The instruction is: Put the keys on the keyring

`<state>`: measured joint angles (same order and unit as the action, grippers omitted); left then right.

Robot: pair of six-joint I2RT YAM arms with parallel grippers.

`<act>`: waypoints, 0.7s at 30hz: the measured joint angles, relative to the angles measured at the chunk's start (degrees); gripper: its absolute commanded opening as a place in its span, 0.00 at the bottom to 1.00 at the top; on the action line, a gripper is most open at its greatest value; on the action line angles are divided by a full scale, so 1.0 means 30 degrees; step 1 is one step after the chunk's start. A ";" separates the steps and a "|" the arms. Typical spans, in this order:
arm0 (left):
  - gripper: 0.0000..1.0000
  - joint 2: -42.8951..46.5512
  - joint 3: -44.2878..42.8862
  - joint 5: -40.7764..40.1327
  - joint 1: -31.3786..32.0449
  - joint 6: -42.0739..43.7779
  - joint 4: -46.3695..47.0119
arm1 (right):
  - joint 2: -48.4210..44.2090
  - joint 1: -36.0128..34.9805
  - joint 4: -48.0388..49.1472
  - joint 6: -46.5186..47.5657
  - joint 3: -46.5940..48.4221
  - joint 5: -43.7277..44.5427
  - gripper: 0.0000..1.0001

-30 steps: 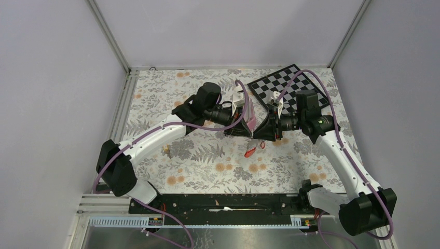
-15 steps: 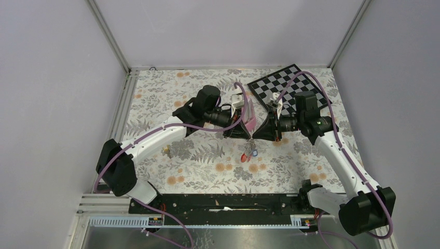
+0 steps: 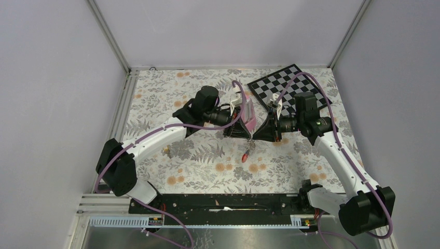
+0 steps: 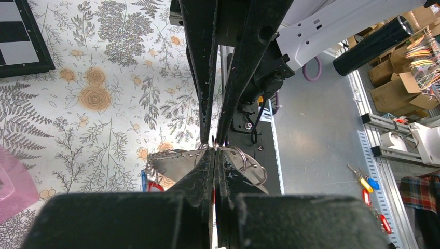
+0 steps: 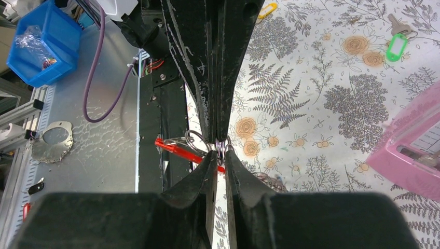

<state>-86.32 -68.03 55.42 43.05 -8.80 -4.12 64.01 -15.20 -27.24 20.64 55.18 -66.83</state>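
Note:
Above the table's middle, my left gripper and right gripper meet tip to tip. In the left wrist view the left gripper is pressed shut on the keyring, whose grey metal shows on both sides of the fingers with wire rings on it. Its red bar runs behind my right fingers. The right gripper pinches a small split ring between its tips. Keys with red and blue tags hang below both grippers.
A pink box stands right behind the left gripper. The checkerboard lies at the back right. A key with a green tag and a yellow tag lie on the floral cloth.
Both grippers have stayed tip to tip and hardly moved. The hanging tags have swung under them, and the right jaws have narrowed onto the split ring.

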 measured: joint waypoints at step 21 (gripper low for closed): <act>0.31 0.0000 0.1100 0.0146 -0.0335 0.1260 0.1406 | 0.0160 -0.0204 -0.2565 0.1501 0.1384 0.1450 0.00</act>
<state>-86.32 -64.73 55.86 42.04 -5.02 0.10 64.49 -15.81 -34.94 25.15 59.33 -62.48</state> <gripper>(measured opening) 0.197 0.014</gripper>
